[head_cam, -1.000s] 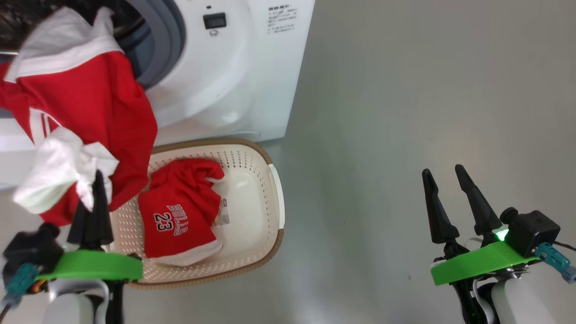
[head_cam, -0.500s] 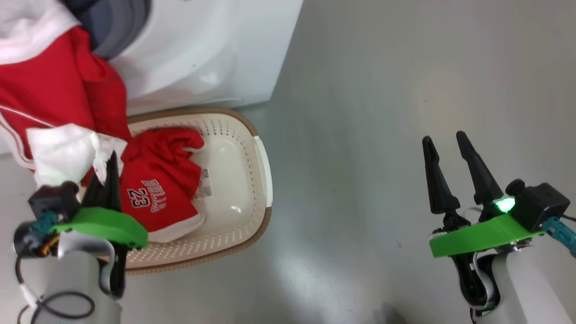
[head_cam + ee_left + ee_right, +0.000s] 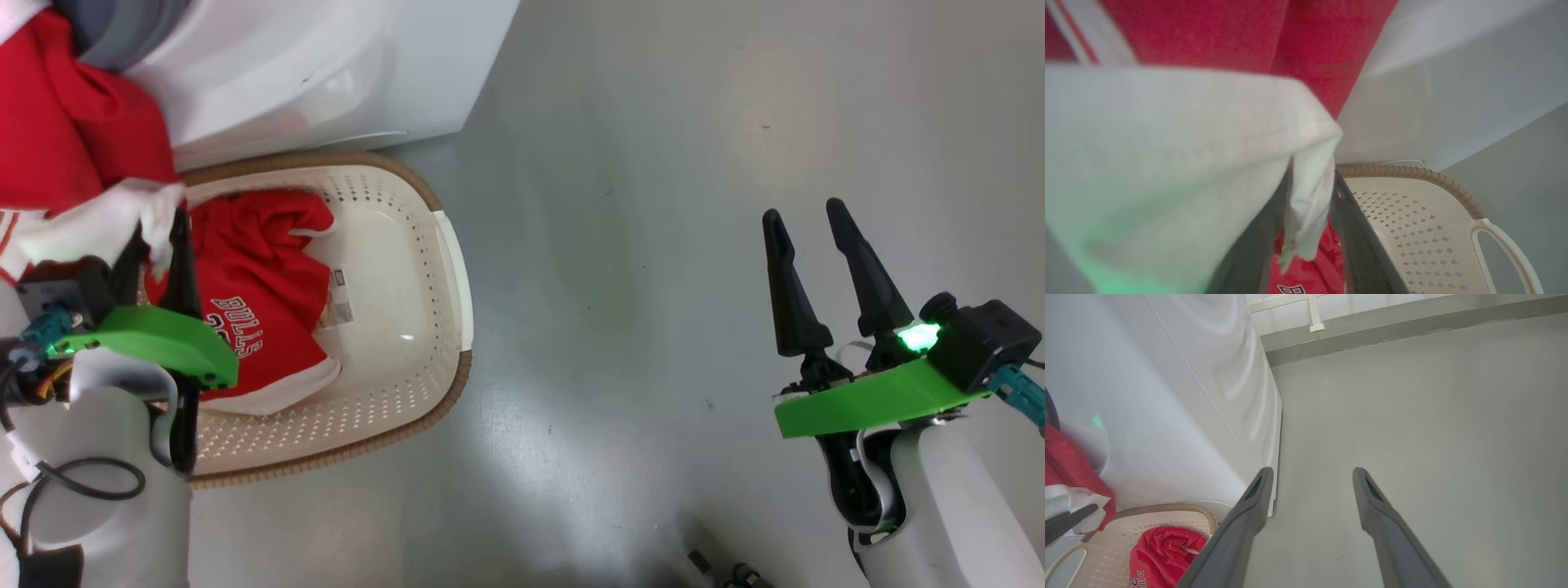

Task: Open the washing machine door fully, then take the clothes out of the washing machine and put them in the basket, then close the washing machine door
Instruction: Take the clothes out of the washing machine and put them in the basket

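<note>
A red garment with white trim (image 3: 57, 139) hangs out of the washing machine (image 3: 326, 65) at the top left, and its white end (image 3: 90, 229) drapes over my left gripper (image 3: 157, 233). That gripper's fingers stand parted above the basket's left side, and a white fold (image 3: 1306, 204) lies between them. The basket (image 3: 408, 184) sits on the floor against the machine's front, with a red "BULLS" jersey (image 3: 253, 286) lying in it. My right gripper (image 3: 802, 209) hovers open and empty over the floor, far right. The washing machine door is out of view.
Grey floor (image 3: 620, 245) spreads to the right of the machine and basket. A wall base and a white frame (image 3: 1314, 318) run behind the machine's side panel (image 3: 1167, 396). Small dark parts lie on the floor at the bottom edge (image 3: 718, 567).
The head camera has tilted down, shifting the whole scene up and left. My left gripper's fingers, pinched on the white cloth before, have parted over the basket. The right gripper stays open.
</note>
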You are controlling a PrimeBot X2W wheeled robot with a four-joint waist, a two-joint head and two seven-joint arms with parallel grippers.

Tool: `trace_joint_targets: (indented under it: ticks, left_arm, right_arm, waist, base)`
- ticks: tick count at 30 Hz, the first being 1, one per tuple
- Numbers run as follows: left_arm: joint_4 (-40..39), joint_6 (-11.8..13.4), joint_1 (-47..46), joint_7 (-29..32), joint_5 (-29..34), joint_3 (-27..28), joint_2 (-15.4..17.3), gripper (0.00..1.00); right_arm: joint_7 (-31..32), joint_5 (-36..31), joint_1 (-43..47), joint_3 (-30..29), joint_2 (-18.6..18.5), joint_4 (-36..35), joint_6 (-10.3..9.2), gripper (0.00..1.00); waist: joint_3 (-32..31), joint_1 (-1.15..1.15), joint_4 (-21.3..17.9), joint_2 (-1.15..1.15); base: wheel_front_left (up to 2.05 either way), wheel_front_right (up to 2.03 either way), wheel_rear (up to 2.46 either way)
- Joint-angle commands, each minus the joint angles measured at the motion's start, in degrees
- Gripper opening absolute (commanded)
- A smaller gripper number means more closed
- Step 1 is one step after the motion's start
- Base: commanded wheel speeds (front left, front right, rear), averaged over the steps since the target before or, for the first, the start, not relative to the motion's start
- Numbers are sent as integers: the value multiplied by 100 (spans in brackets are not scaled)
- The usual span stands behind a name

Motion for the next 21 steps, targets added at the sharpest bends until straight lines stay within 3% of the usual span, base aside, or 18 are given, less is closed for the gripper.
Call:
trace_joint_targets:
  ticks: [1,5,12,21]
  left_arm:
    - [-63,-31,20,-29,32,150,197,77]
    - [-66,-32,23,-29,30,175,177,93]
    - [-227,-32,138,-29,-57,302,48,99]
    - [-1274,-32,595,-29,-74,405,-171,100]
  right_arm:
    - [-37,27,-15,140,-47,-126,28,100]
    - [-37,31,-18,129,-47,-105,28,100]
    - [-37,-10,-22,75,-47,-104,28,100]
    - [-37,-126,38,8,-47,-107,28,100]
  waist:
    - [23,0,-16,0]
    - [-1,0,6,0]
    - [-64,0,109,0]
    - [-198,0,346,0]
  base:
    - [0,0,0]
    - [0,0,0]
    - [0,0,0]
    - [0,0,0]
